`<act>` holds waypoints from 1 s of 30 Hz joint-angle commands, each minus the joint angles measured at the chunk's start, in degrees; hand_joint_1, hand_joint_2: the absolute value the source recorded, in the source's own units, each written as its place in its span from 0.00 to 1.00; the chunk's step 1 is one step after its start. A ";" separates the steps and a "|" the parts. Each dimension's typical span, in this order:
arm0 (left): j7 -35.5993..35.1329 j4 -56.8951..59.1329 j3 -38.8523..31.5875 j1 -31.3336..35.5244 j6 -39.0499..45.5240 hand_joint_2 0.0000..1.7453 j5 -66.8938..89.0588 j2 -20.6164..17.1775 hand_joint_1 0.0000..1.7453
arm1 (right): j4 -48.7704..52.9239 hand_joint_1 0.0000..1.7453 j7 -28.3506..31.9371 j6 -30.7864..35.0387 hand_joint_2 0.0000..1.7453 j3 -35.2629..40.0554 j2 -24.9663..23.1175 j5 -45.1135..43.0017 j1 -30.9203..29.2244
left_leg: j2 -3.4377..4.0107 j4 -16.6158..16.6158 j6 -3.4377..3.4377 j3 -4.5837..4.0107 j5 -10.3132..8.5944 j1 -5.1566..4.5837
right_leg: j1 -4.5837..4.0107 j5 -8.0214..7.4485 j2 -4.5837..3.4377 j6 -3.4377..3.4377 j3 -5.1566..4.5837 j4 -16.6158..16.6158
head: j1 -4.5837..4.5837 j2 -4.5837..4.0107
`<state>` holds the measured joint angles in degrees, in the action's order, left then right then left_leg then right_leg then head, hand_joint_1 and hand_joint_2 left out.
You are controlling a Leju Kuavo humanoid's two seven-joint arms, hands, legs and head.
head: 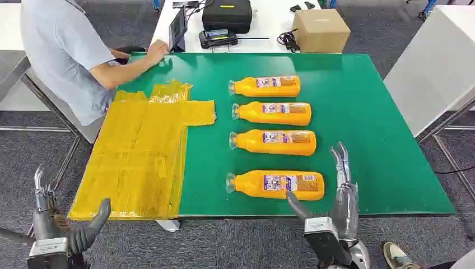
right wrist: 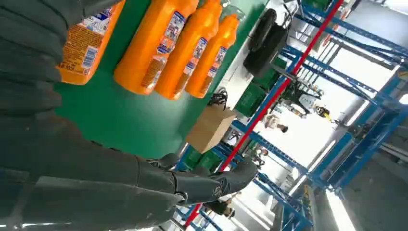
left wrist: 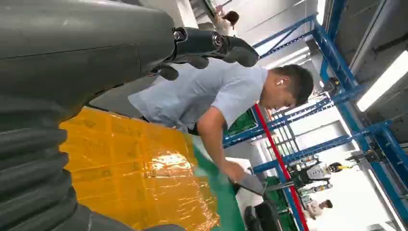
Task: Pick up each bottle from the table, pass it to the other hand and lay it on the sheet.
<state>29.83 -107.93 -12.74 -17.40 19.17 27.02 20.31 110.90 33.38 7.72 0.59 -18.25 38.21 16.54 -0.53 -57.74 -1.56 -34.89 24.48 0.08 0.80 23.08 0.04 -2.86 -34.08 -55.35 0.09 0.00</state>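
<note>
Several orange bottles lie on their sides in a column on the green table, caps pointing left. The nearest bottle lies close to the front edge, with others behind it. A crinkled yellow sheet covers the table's left part and holds no bottle. My right hand is open, raised just in front of and to the right of the nearest bottle, touching nothing. My left hand is open too, raised beyond the sheet's front left corner.
A person in a light blue shirt leans over the table's far left corner, a hand near a tablet. Behind the table sit a black case and a cardboard box. A white table stands at the right.
</note>
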 commanded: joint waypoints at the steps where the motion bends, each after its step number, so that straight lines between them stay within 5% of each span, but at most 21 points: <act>1: -0.41 2.97 0.12 0.96 0.04 1.00 -0.08 -0.31 0.00 | -1.88 0.00 -0.38 0.26 1.00 0.38 0.35 0.01 -1.82 | 0.09 0.07 0.08 0.30 0.10 0.01 | -0.02 0.08 -0.05 0.11 0.26 0.04 | 0.00 0.00; 30: -1.22 2.14 0.63 1.21 -0.22 1.00 1.30 -0.31 0.00 | -2.75 0.00 -0.16 0.07 1.00 0.16 0.13 -0.64 -2.23 | 0.09 0.03 0.08 0.27 0.10 0.02 | -0.04 0.08 -0.05 0.11 0.25 0.03 | 0.00 0.00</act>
<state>29.24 -107.69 -12.48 -17.40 19.54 27.76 20.31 110.90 33.05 7.69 0.59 -18.25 38.12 16.52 -0.53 -57.74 -1.56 -34.89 24.48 0.08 0.80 23.08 0.04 -2.86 -34.07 -55.34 0.09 0.00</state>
